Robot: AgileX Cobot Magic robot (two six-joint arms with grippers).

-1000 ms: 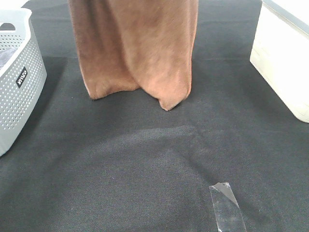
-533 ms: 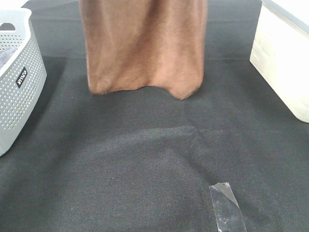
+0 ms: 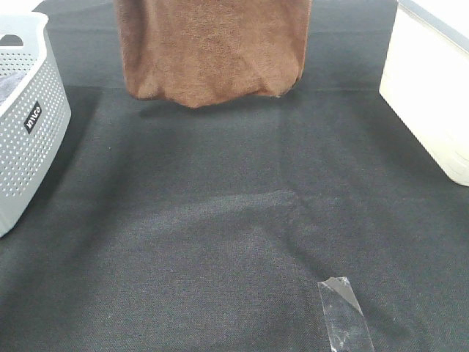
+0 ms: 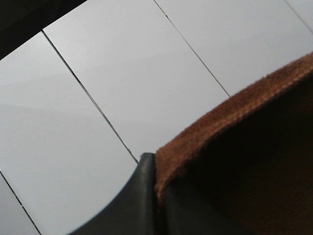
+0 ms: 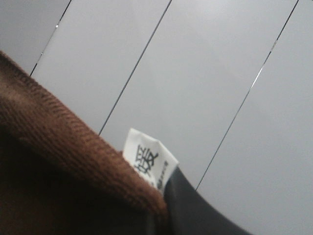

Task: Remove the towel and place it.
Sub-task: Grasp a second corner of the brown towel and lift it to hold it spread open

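Now, from the left: grey basket [image 3: 29, 125] at 9 o'clock on the black table cloth [image 3: 220, 220]. Next the left gripper [image 4: 157, 193], seen only in its wrist view, jaws pinched tight on the hem of the towel [image 4: 234, 110]. In the high view the towel [image 3: 212, 51] hangs at 12 o'clock like a flat curtain. Its top edge is out of frame and its bottom edge is apparently just clear of the cloth, with shadow beneath. Then the right gripper [image 5: 168, 213], likewise clamped on the hem, beside a white care label [image 5: 149, 161]. A white bin [image 3: 432, 95] at 3 o'clock, a tape scrap [image 3: 344, 315] at 5.

Key relation: the towel drops straight below both claws, with the held hem running 9 to 3 between them and neither arm nearer. Laying it flat likely means drawing toward 6 o'clock.
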